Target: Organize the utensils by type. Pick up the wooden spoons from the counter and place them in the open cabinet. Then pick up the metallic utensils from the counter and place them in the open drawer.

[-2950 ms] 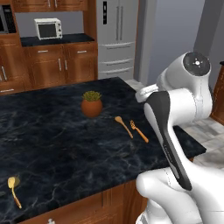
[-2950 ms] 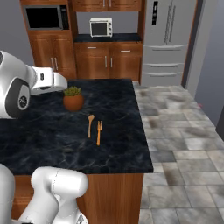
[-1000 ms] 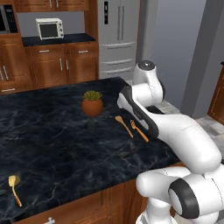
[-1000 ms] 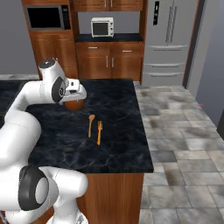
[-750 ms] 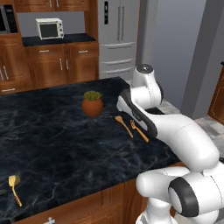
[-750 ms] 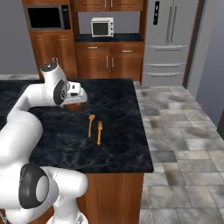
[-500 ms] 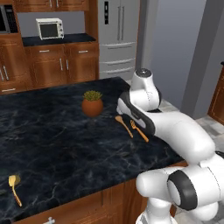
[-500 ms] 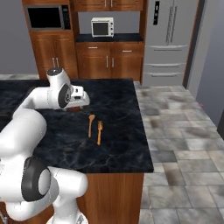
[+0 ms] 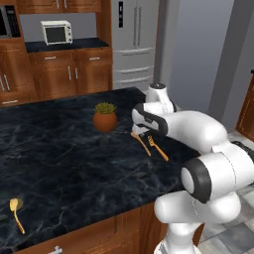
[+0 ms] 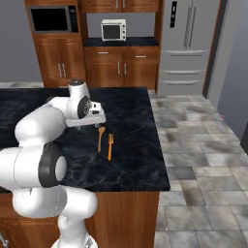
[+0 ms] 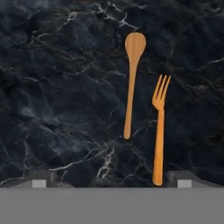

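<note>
Hand view looks straight down on the dark marbled desk, where we see a wooden spoon and an orange-toned fork lying side by side, close but not touching, both pointing the same way. Our gripper hangs above them with its fingers spread wide and nothing between them; the two fingertips sit at the lower corners, the fork's handle end just beside one of them. From the left base view we find the spoon and fork near the desk's right edge, beside a potted plant. Another wooden spoon lies well apart at the near left corner.
</note>
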Available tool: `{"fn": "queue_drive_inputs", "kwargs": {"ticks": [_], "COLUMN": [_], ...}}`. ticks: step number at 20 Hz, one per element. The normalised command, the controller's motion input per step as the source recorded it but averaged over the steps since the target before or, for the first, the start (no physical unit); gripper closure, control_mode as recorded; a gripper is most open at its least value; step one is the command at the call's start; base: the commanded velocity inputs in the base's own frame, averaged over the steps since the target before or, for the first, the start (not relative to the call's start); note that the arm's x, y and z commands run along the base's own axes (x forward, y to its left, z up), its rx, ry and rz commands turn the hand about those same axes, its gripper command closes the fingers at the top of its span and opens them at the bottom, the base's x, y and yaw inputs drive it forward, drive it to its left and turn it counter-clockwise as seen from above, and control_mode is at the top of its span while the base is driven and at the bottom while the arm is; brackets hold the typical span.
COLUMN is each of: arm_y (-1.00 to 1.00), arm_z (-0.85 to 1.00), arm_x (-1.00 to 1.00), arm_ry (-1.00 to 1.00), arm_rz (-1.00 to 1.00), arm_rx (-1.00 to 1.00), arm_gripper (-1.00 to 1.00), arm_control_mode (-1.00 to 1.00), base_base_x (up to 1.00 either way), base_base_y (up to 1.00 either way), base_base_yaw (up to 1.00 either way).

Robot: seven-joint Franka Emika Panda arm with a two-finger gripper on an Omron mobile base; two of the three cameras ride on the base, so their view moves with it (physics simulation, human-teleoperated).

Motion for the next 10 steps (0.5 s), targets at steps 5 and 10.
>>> {"fn": "queue_drive_inputs", "kwargs": {"ticks": [5, 10], "arm_y": [-0.01, 0.0], "arm_z": [-0.37, -0.45], "arm_x": [0.45, 0.4], "arm_ry": [0.14, 0.07], "arm_rz": [0.0, 0.0], "arm_rx": [0.0, 0.0], "arm_gripper": [-1.0, -1.0], "arm_control_mode": [-1.0, -1.0], "base_base_x": [0.0, 0.0], "base_base_y": [0.0, 0.0], "base_base_yaw": [0.0, 0.0]}}
